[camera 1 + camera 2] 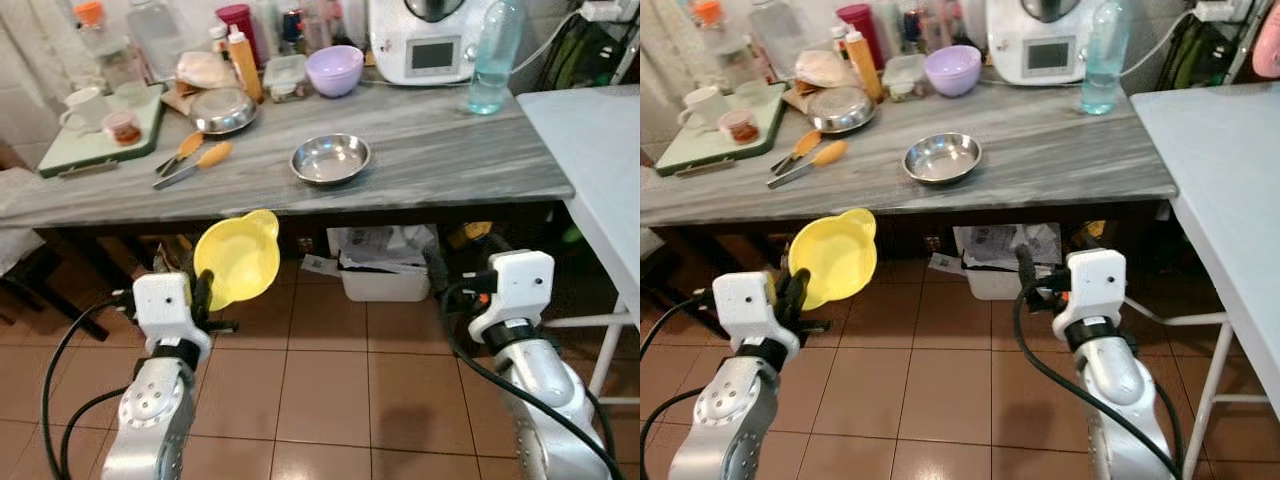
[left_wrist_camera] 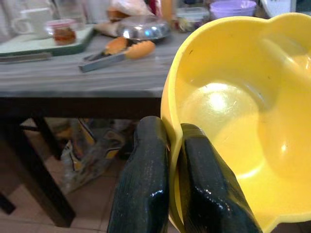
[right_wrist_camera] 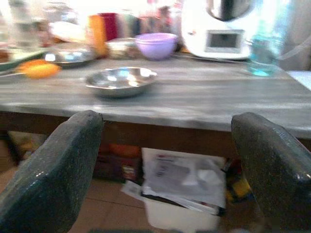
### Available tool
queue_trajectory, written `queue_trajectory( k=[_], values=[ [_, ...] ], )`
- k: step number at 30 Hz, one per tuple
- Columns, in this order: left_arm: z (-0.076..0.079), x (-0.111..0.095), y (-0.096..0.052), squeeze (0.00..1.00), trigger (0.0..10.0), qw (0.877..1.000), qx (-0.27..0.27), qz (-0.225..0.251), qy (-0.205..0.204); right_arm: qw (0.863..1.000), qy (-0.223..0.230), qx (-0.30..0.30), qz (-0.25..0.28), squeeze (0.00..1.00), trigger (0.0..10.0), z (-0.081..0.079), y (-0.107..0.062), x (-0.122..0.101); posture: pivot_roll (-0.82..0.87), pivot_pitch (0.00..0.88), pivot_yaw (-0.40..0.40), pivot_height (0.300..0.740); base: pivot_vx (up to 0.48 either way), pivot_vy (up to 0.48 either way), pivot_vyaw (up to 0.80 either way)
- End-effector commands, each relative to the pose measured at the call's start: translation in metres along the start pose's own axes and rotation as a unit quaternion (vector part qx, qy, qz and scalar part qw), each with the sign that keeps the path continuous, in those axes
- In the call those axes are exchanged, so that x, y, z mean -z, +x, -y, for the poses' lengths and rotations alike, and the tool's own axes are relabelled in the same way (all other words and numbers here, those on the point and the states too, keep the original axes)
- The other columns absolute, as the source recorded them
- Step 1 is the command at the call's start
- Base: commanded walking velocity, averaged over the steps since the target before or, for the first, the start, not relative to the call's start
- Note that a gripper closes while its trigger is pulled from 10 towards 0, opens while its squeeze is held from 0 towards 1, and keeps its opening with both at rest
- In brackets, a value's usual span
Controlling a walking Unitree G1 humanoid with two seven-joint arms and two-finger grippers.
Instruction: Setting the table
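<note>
My left gripper [image 1: 205, 292] is shut on the rim of a yellow plastic bowl [image 1: 238, 258], held tilted in front of the grey counter [image 1: 440, 150], a little higher than its top. In the left wrist view both black fingers [image 2: 146, 179] pinch the yellow bowl [image 2: 238, 126] wall. A steel bowl [image 1: 331, 158] sits on the counter near its front, a second steel dish [image 1: 223, 110] farther back left, a purple bowl [image 1: 334, 70] at the back. My right gripper [image 3: 167, 165] is open and empty, in front of the counter, a little higher than its top, fingers [image 3: 53, 170] wide apart.
Orange-handled tongs [image 1: 193, 160] lie on the counter left of the steel bowl. A green tray [image 1: 95, 145] with a cup stands at the far left, a water bottle [image 1: 493, 55] and a white appliance [image 1: 430, 45] at the back. A white table [image 1: 595, 140] stands to the right. A white bin [image 1: 385, 280] sits under the counter.
</note>
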State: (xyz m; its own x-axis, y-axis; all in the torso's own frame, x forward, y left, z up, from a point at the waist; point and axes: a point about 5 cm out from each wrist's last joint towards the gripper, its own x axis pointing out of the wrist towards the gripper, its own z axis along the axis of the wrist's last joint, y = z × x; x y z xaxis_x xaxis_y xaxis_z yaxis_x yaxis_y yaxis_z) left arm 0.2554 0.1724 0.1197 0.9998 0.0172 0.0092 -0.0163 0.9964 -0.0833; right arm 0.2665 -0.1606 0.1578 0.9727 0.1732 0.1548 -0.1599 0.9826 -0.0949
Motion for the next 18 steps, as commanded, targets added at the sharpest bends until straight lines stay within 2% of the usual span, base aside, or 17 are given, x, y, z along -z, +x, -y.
queue_trajectory(
  k=[1, 7, 18],
  values=[
    [-0.0024, -0.0038, -0.0012, 0.00, 10.0, 1.000, -0.001, 0.012, 0.000, 1.000, 0.002, -0.009, 0.009, 0.00, 10.0, -0.0050, 0.0023, -0.0049, -0.23, 0.110, 0.149, 0.740, 0.330, 0.000, 0.00],
    [0.0026, -0.0040, -0.0026, 0.00, 10.0, 1.000, 0.009, 0.014, -0.009, 1.000, 0.005, -0.014, 0.010, 0.00, 10.0, -0.0073, 0.0047, -0.0056, -0.23, 0.110, 0.149, 0.740, 0.344, 0.000, 0.00],
    [-0.0004, -0.0014, -0.0048, 0.00, 10.0, 1.000, 0.009, 0.010, -0.004, 1.000, 0.010, -0.016, 0.007, 0.00, 10.0, -0.0123, 0.0040, -0.0028, -0.22, 0.107, 0.146, 0.740, 0.357, 0.000, 0.00]
  ],
)
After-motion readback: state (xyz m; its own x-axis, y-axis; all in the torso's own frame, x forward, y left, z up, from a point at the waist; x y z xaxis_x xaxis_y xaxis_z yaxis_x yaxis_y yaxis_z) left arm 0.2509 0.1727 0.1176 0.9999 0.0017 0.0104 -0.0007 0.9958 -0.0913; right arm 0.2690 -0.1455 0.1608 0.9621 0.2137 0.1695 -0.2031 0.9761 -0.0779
